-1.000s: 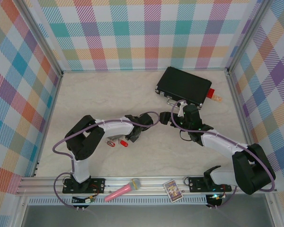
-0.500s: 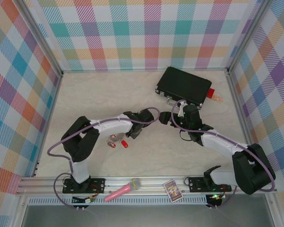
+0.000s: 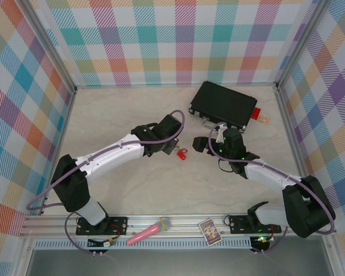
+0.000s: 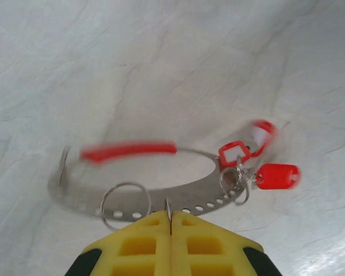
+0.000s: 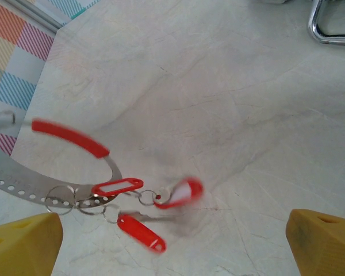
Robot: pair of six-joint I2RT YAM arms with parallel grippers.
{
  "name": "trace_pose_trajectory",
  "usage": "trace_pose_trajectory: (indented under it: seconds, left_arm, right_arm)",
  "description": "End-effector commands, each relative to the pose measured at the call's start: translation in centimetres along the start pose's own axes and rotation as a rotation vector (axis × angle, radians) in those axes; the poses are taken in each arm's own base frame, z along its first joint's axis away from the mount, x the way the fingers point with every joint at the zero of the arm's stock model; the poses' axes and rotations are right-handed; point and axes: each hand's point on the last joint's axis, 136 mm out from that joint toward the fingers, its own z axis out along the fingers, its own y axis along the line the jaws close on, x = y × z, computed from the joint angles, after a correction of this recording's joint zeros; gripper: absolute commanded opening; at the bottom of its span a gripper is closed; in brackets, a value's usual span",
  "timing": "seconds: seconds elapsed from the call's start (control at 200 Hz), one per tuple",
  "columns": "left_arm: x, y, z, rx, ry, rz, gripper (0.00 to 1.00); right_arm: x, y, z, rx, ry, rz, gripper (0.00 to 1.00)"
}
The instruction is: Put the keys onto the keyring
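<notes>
Surface: pale marble-look tabletop (image 3: 132, 109), boxed in by plaid walls (image 3: 161, 40) on three sides, with a metal rail (image 3: 178, 221) along the near edge.
Left gripper (image 4: 171, 221): yellow fingers clamped tight together, pinching the near rim of the keyring.
Keyring (image 4: 190, 195): flat grey perforated hoop with a red arc on the far part of the rim, a bit blurry. In the top view it's about mid-table, between the two wrists.
Keys (image 4: 278, 175): three red tags bunched at one end of the band, hanging off it by their little metal loops.
Right gripper (image 5: 175, 240): jaws spread wide, nothing in them, facing the keyring, with the tags just ahead of its yellow tips.
Edges: the black case (image 3: 223, 103) sits far right near the back wall, its chrome handle (image 5: 333, 26) just beyond the right wrist.
Open room: bare marble runs from the left arm out to the side wall, and from both grippers back toward the rail.
Near rail: a pink microphone (image 3: 149, 230) and a small card (image 3: 209, 231), well apart from the keys.
</notes>
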Motion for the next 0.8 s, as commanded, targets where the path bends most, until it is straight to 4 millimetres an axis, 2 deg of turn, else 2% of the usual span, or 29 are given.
trace_pose_trajectory:
  seconds: [0.0,0.265,0.4,0.5,0.59,0.67,0.69,0.77,0.795]
  left_arm:
    - [-2.8,-1.3,-2.1,0.115,-0.117,-0.049,0.00]
    - [-4.6,-1.3,-3.4,0.179,-0.171,-0.125,0.00]
    - [-5.1,-1.8,-4.6,0.254,-0.206,-0.138,0.00]
    - [-5.2,-1.8,-5.4,0.306,-0.247,-0.147,0.00]
    - [-5.6,-0.7,-5.5,0.271,-0.307,-0.179,0.00]
    - [-5.6,-0.4,-5.6,0.261,-0.371,-0.164,0.00]
    - [-6.3,-0.3,-5.9,0.264,-0.419,-0.167,0.00]
    - [-6.7,0.5,-6.3,0.231,-0.506,-0.203,0.00]
    - [-6.8,0.8,-6.5,0.224,-0.524,-0.215,0.00]
  right_arm:
    - [-0.7,1.4,-0.6,-0.058,-0.036,-0.019,0.99]
    - [-0.9,2.6,-1.2,-0.117,-0.055,-0.039,0.99]
    - [-0.8,4.1,-1.6,-0.194,-0.055,-0.073,1.00]
    - [-0.8,5.3,-1.9,-0.262,-0.057,-0.108,0.97]
    - [-0.7,5.5,-1.9,-0.263,-0.063,-0.111,0.97]
    - [-0.8,5.2,-1.8,-0.242,-0.071,-0.130,0.92]
    - [-0.8,5.1,-1.8,-0.235,-0.071,-0.132,0.92]
    - [-1.2,5.4,-1.9,-0.222,-0.058,-0.116,1.00]
    - [-1.4,5.5,-2.0,-0.215,-0.054,-0.106,0.99]
